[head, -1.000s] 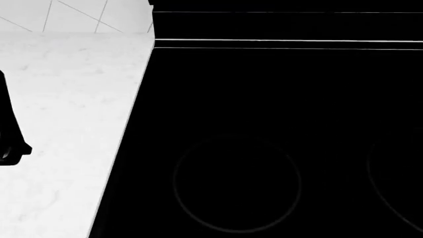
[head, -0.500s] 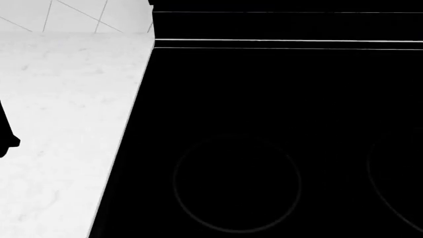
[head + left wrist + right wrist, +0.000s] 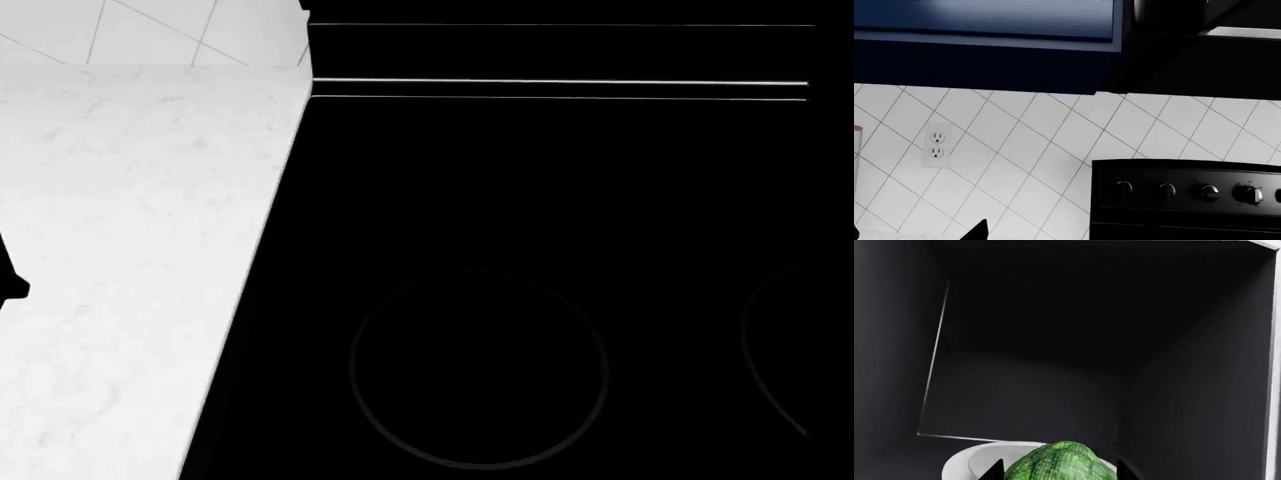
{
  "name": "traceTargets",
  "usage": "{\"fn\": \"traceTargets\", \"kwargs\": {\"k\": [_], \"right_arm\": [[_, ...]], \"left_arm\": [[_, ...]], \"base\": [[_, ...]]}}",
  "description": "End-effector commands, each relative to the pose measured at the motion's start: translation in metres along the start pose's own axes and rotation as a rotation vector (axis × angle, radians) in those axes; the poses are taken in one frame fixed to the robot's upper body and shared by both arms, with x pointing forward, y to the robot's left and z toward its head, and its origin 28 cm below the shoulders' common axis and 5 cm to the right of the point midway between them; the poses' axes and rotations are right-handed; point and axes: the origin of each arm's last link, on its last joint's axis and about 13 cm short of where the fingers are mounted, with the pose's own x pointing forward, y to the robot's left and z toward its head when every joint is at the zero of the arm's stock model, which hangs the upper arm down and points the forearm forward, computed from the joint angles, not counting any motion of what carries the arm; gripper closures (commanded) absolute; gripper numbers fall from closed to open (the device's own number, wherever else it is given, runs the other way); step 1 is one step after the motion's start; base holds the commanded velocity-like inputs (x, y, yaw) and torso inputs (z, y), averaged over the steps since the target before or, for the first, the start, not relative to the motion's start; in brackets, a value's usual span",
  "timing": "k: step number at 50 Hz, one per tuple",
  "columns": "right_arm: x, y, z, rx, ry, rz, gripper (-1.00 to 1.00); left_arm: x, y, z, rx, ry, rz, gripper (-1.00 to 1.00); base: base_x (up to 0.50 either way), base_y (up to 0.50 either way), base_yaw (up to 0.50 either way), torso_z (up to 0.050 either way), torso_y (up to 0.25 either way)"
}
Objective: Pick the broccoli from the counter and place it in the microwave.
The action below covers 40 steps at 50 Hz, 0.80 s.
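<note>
In the right wrist view my right gripper (image 3: 1059, 471) is inside the dark microwave cavity (image 3: 1054, 340). It is shut on the broccoli (image 3: 1057, 462), whose bumpy green crown fills the gap between the two fingertips. The broccoli hangs just over a round white plate (image 3: 971, 462) on the microwave floor. I cannot tell if it touches the plate. My left gripper (image 3: 1067, 236) shows one dark fingertip (image 3: 979, 231) far off centre and holds nothing. The white marble counter (image 3: 120, 250) is bare in the head view. Only a sliver of my left arm (image 3: 11, 282) shows there; the right arm is a dark strip at the right edge of that view.
The glossy black stovetop (image 3: 534, 250) with burner rings lies right of the counter. The left wrist view faces a white tiled wall with an outlet (image 3: 935, 145), the stove's knob panel (image 3: 1187, 192), and navy upper cabinets (image 3: 987, 30). The microwave's side walls stand close around my right gripper.
In the head view the dark shape of my left arm at the left edge has drawn further out of frame. The counter and stovetop have not changed.
</note>
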Motion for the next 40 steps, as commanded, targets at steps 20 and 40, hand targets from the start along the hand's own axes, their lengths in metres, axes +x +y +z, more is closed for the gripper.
{"fn": "traceTargets", "kwargs": {"k": [20, 40], "right_arm": [[0.0019, 0.0138, 0.0007, -0.046, -0.022, 0.048, 1.00], [0.0021, 0.0143, 0.0001, -0.055, -0.021, 0.044, 1.00]], "left_arm": [[-0.0029, 0.0008, 0.0003, 0.001, 0.004, 0.007, -1.00], [-0.0023, 0.0016, -0.0004, 0.000, 0.001, 0.006, -1.00]], "base": [[0.17, 0.00, 0.00, 0.000, 0.000], [0.29, 0.00, 0.00, 0.000, 0.001]]}}
